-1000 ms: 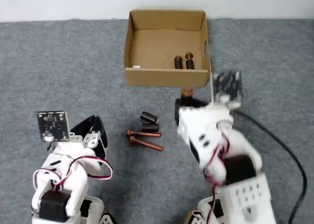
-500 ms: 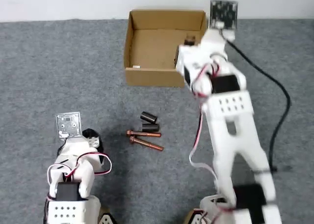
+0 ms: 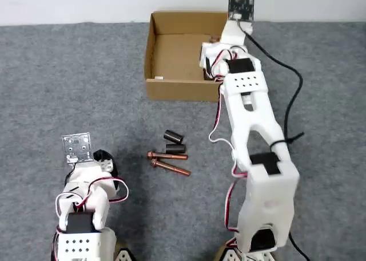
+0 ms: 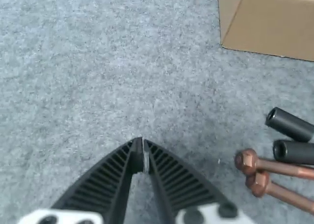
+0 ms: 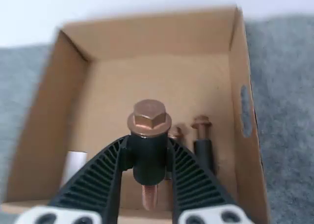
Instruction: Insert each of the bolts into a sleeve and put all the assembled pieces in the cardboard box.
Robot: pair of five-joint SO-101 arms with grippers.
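Observation:
My right gripper [image 5: 148,146] is shut on an assembled piece [image 5: 148,130], a copper bolt seated in a black sleeve, held upright above the open cardboard box [image 5: 147,25]. Two more assembled pieces [image 5: 202,141] lie on the box floor at its right side. In the high view the right arm stretches over the box [image 3: 150,49], with its gripper [image 3: 213,48] above the box's right half. Two loose black sleeves [image 3: 172,138] and two loose copper bolts [image 3: 170,167] lie on the carpet in front of the box. My left gripper [image 4: 142,151] is shut and empty, off to the left of those parts [image 4: 289,125].
A small white label [image 5: 74,165] lies in the box's near left corner. Grey carpet [image 3: 68,83] covers the table. A black cable [image 3: 294,95] trails to the right of the right arm. The left arm's base [image 3: 80,215] sits at the near left.
The right arm has swung from in front of the box to above it, carrying the assembled piece. The left arm came down and shifted a little, then held still.

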